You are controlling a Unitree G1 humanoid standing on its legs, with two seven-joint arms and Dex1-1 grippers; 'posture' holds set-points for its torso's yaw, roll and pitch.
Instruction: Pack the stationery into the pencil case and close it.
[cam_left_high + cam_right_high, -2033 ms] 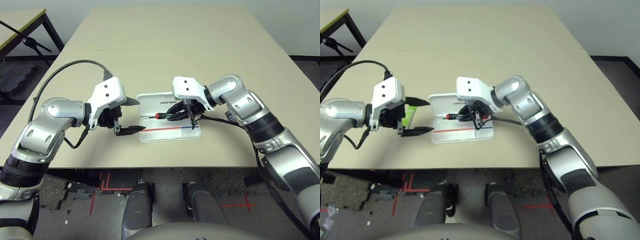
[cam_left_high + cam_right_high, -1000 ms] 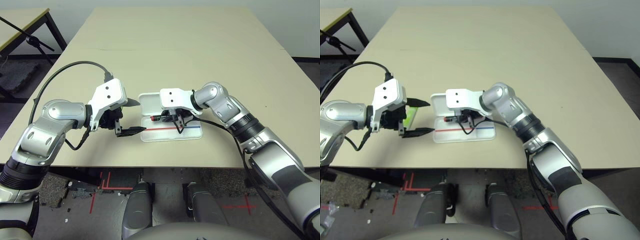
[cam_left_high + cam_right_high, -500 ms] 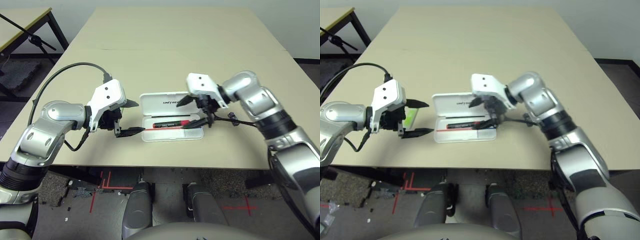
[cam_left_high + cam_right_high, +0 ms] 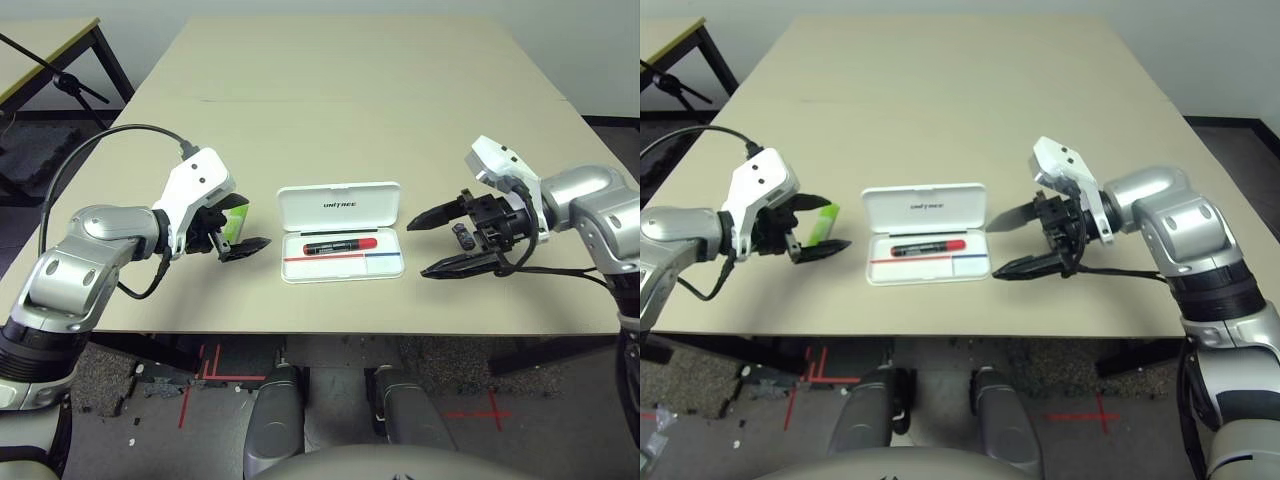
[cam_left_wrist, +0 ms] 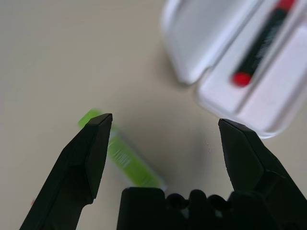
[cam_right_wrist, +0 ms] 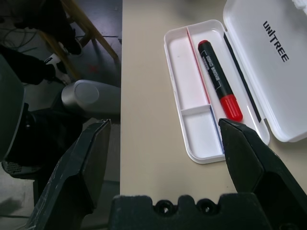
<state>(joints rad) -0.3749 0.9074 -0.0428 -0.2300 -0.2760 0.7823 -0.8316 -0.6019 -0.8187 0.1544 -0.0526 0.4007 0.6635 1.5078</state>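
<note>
From the head cameras, one white pencil case (image 4: 341,230) is lying open near the front middle of the beige table (image 4: 350,90), lid folded back on the far side, and one red marker (image 4: 340,244) is lying in its tray. The left gripper (image 4: 241,232) is hovering just left of the case, fingers spread wide and holding nothing, with one lime-green highlighter (image 4: 232,218) resting on the table between them. The right gripper (image 4: 442,242) is hanging just right of the case, also spread and empty, and one tiny dark block (image 4: 461,235) is sitting on the table by its fingers. The left wrist camera is looking past its parted fingers (image 5: 91,143) at the highlighter (image 5: 125,158) and a corner of the case (image 5: 230,72). The right wrist camera is showing what the head views blur: the tray's small end compartment (image 6: 202,132) sitting bare beside the marker (image 6: 219,86).
</note>
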